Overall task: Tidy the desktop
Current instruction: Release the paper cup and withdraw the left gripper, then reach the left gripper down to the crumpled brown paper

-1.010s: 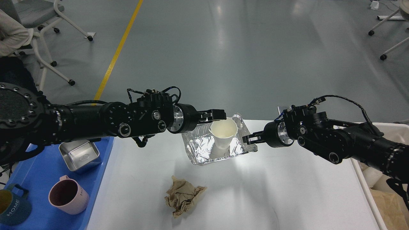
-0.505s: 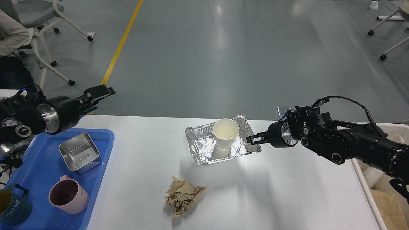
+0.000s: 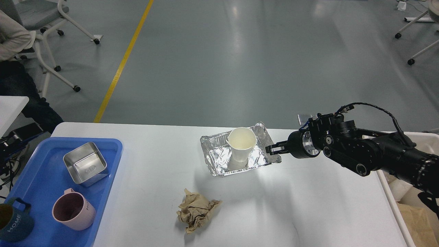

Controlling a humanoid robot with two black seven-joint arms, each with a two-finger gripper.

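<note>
The white desktop (image 3: 154, 192) carries a crinkled foil tray (image 3: 219, 161) at its far middle, with a white paper cup (image 3: 241, 142) standing upright inside it. A crumpled brown paper ball (image 3: 197, 211) lies nearer the front. My right gripper (image 3: 272, 149) reaches in from the right, its fingers shut on the foil tray's right rim. My left gripper is partly in view at the left edge.
On the left, a blue tray (image 3: 41, 192) holds a square steel container (image 3: 85, 164), a pink mug (image 3: 72, 211) and a dark teal mug (image 3: 12, 223). A cream-white bin (image 3: 422, 137) sits off the right edge. Chairs and a seated person are beyond, at the far left.
My left arm moved away from the paper cup and withdrew to the left, mostly out of view. The foil tray, with the cup, shifted slightly right along with my right gripper.
</note>
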